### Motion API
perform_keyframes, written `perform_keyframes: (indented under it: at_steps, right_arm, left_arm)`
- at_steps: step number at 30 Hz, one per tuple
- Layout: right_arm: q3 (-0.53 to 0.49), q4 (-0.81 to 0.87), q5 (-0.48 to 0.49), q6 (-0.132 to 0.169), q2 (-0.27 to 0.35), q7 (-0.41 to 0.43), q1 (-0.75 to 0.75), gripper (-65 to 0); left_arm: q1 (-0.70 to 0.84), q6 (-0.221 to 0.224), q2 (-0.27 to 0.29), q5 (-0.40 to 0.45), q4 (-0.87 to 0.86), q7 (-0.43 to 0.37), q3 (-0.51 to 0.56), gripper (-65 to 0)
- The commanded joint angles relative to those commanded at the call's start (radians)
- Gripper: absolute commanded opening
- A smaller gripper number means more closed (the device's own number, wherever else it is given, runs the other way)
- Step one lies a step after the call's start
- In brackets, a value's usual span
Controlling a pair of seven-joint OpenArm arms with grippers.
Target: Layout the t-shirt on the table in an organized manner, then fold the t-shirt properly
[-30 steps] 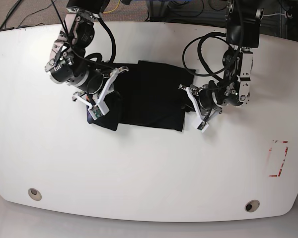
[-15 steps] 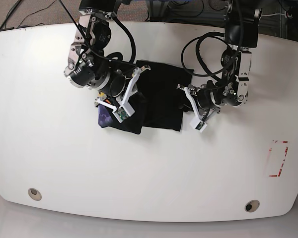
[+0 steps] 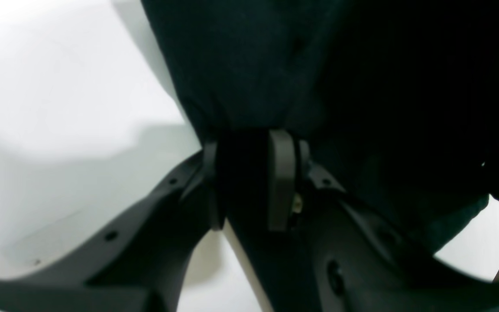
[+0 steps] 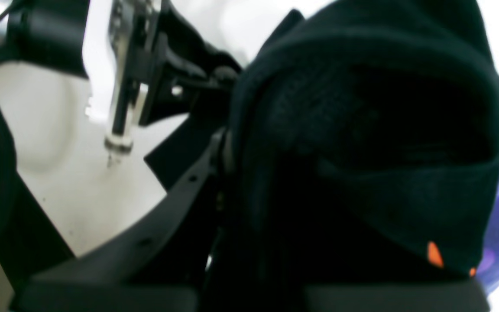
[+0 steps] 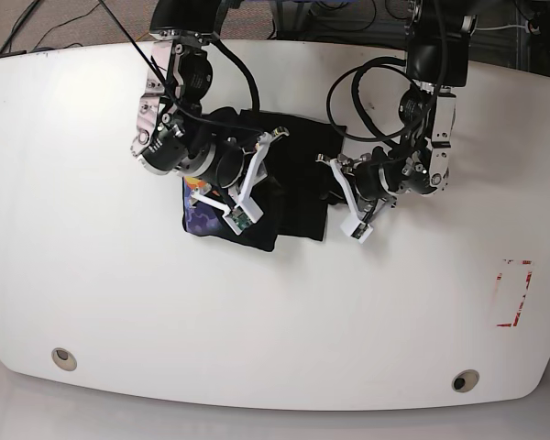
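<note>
shirt [image 5: 289,174]: soft, light, limp, drapes; take by edges/corners | left gripper [image 3: 254,182]: pinching shirt edge | right gripper [image 5: 247,183]: cloth draped over it, clamp state unclear | table [image 5: 275,321]: glossy

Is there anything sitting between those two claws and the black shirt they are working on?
Nothing visible. The left claw is shut on an edge of the t-shirt, and the right claw is holding a bunched fold of it. Only bare white table surrounds the cloth.
</note>
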Motion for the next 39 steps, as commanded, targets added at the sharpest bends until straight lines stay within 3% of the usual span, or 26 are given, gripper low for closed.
perform_keyframes:
  at_steps: [8,17,28,33,36,39]
  right_arm:
    - [-0.003,0.0,0.002,0.0,0.0,0.0,0.008,-65.0]
    - [-0.091,0.0,0.003,0.0,0.0,-0.002,0.0,-65.0]
    - [-0.097,-0.02,0.003,0.0,0.0,0.0,0.009,-64.4]
    - [-0.097,-0.02,0.003,0.0,0.0,0.0,0.008,-58.8]
    - [-0.098,-0.018,0.003,0.0,0.0,0.0,0.008,-49.3]
    - [-0.11,-0.015,0.014,0.0,0.0,0.0,0.008,-34.2]
  left_arm:
    - [0.0,0.0,0.002,0.0,0.0,0.0,0.0,-51.5]
    - [0.002,0.0,0.003,-0.002,0.0,0.0,-0.002,-51.5]
    - [0.006,0.0,0.003,-0.002,0.0,0.0,-0.005,-51.5]
    - [0.005,0.0,0.003,-0.003,0.0,0.0,-0.005,-51.5]
    - [0.003,0.0,0.003,-0.006,0.0,0.0,-0.005,-51.4]
    - [0.002,0.0,0.003,-0.006,0.0,0.0,-0.005,-51.3]
